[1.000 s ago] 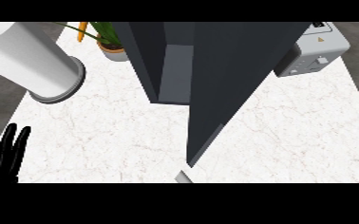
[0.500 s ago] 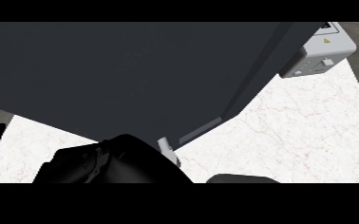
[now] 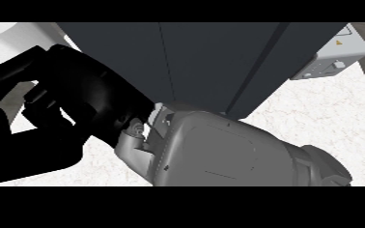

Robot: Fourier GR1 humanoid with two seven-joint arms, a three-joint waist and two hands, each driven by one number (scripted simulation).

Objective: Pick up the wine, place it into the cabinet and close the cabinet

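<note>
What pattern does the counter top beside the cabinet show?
White marble counter top, faint reddish-brown veining; head view.

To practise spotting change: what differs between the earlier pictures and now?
The right hand and its grey forearm have risen into view in front of the cabinet, whose door is now further shut but still partly open. The white appliance and counter stayed put.

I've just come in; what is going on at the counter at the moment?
A grey forearm comes in from the lower right, so it looks like the robot's right arm, with its black hand raised close in front of the dark cabinet. No wine bottle shows anywhere, so whether it is held or already inside the cabinet cannot be told. A grey appliance sits on the marble counter at the right.
</note>
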